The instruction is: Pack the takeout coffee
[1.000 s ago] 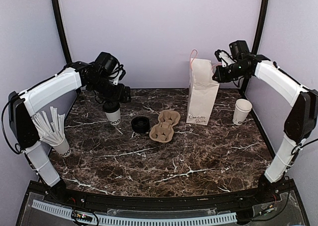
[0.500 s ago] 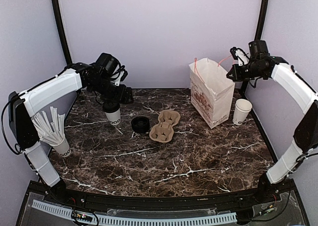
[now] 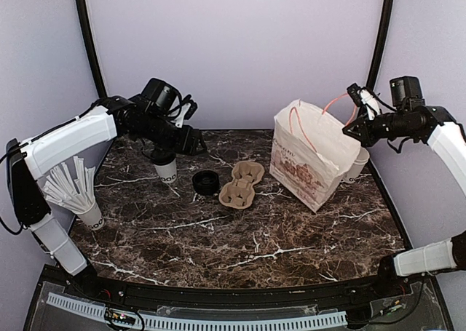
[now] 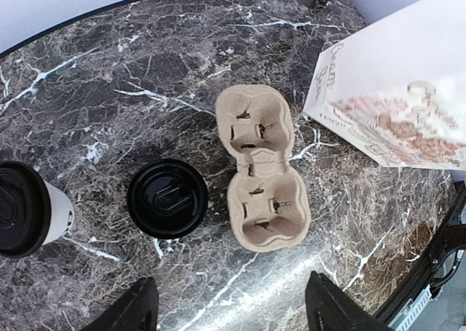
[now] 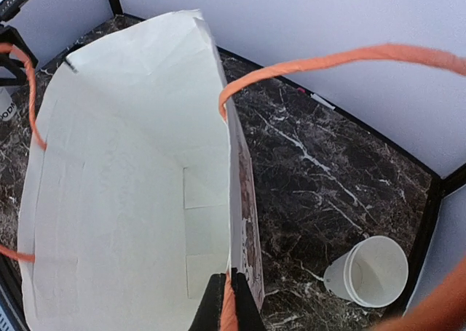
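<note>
Top external view, read from its 9 o'clock side: we saw a white cup of straws (image 3: pixel 91 213) standing alone on the marble table (image 3: pixel 218 236), well clear of the work. Next came the takeout coffee (image 3: pixel 166 168), upright with its black lid on. The left gripper (image 3: pixel 191 138) hovered just past it, so the cup lay at about 7 o'clock from the fingertips, near but not touched.

In the left wrist view the 2 fingers (image 4: pixel 135 309) stood wide apart with nothing between them, and the coffee (image 4: pixel 29 209) sat at roughly 10 o'clock from the gap, almost out of frame. We judged that the gripper was not yet lined up on the cup.

Further toward 3 o'clock, 1 loose black lid (image 3: pixel 206 182) lay flat just beside the 2-cup pulp carrier (image 3: pixel 242 183), neither of them in use.

Beyond those, the paper bag (image 3: pixel 309 156) leaned over with its mouth gaping. The right gripper (image 3: pixel 357 127) was pinched tight on its orange handle (image 5: pixel 328 58). We took that pull to be what held the bag tipped and open to receive the coffee. A lidless white cup (image 3: pixel 357 167) stood behind the bag at its 3 o'clock side.
</note>
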Robot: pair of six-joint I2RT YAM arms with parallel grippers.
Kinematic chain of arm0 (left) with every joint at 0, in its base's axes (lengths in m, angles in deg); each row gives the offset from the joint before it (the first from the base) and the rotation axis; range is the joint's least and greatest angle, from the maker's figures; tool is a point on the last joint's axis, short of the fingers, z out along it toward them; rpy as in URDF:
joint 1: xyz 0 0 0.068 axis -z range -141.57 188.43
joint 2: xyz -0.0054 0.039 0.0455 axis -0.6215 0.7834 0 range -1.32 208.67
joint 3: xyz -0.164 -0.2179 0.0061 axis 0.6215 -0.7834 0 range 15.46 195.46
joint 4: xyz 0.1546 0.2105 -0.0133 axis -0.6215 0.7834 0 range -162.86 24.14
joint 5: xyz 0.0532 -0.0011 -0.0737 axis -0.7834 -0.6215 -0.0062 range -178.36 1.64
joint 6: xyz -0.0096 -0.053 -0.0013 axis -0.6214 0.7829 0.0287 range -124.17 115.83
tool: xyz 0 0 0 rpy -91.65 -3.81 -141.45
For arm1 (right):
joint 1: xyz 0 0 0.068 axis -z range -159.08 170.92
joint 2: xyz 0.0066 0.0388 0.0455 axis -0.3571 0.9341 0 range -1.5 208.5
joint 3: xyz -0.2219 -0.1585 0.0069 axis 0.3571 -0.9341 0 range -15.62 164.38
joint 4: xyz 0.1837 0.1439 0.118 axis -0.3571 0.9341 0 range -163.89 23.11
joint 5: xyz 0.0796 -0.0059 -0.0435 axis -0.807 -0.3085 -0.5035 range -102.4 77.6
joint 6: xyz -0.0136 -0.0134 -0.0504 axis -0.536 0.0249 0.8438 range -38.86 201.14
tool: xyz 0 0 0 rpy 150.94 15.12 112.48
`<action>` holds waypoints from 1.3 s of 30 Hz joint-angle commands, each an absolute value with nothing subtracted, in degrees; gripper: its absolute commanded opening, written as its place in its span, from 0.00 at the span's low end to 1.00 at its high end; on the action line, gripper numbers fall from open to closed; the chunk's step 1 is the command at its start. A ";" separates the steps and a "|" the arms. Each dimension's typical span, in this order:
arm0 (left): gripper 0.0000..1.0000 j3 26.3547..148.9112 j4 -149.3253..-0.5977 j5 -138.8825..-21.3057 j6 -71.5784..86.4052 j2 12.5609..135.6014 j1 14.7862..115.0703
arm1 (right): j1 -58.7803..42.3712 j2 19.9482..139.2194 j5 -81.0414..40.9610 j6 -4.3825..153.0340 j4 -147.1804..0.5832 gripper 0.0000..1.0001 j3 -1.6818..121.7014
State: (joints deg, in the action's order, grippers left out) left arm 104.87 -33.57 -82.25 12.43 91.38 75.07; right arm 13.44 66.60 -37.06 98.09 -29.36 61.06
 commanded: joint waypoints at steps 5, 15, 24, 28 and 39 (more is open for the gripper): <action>0.65 113.99 -31.37 -89.44 20.67 103.65 81.72 | 14.78 60.04 -36.75 101.79 -30.30 0.00 55.54; 0.58 130.25 -29.27 -94.17 22.34 119.55 86.00 | 16.48 61.07 -36.98 99.24 -34.25 0.00 54.83; 0.53 138.23 -23.86 -96.52 20.45 127.45 86.81 | 17.10 62.29 -38.98 98.47 -34.70 0.00 55.85; 0.53 140.02 -22.74 -94.50 19.74 130.13 86.86 | 17.38 62.13 -39.46 98.47 -34.86 0.00 55.21; 0.54 146.40 -19.25 -92.98 19.01 136.94 86.83 | 17.91 61.41 -41.60 98.24 -35.84 0.00 53.08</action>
State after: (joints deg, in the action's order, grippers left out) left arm 144.32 -22.29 -93.35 19.97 137.04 86.61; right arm 17.35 62.25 -39.64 99.01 -32.81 53.69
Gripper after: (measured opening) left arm 0.539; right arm 0.007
